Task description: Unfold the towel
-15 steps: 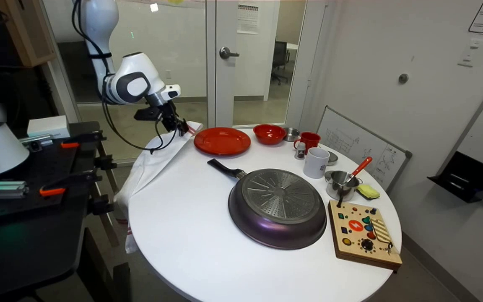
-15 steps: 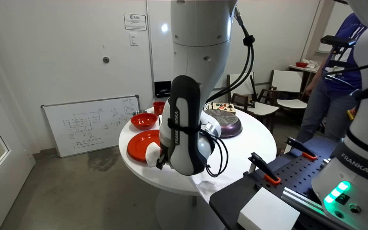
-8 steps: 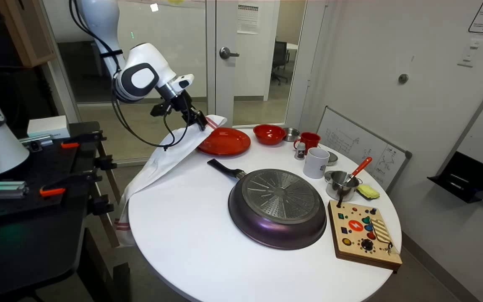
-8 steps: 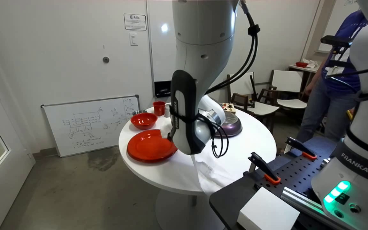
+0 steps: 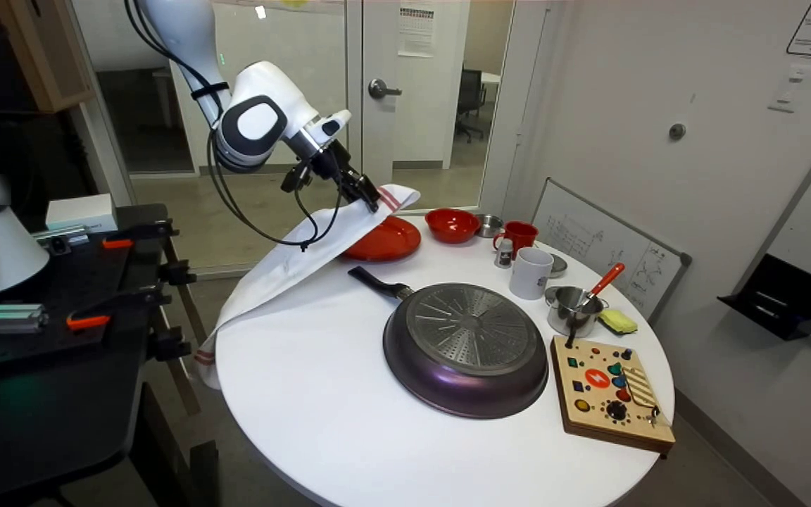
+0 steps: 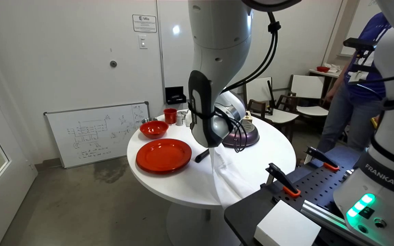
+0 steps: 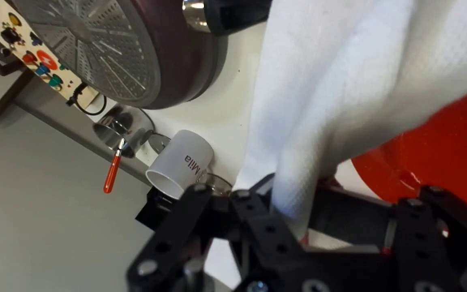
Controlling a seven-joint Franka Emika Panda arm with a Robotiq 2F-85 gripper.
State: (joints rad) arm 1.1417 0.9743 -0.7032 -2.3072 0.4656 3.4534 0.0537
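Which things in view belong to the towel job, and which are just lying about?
Belongs to the job: towel; jaws, shut on it.
Just lying about: red plate; red bowl; upturned pan; white mug; red mug; metal pot; button box.

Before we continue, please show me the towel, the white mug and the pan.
Towel (image 5: 282, 271), in an exterior view: sloping white middle.
White mug (image 7: 181, 161), in the wrist view: outer side.
Pan (image 5: 469, 341), in an exterior view: upturned base.

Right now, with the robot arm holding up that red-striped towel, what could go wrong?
The gripper pinches the towel near a striped end, so its hold may slip. The towel's far end hangs off the round white table and might drag the rest down. The handle of the upturned frying pan points toward the towel and could snag it.
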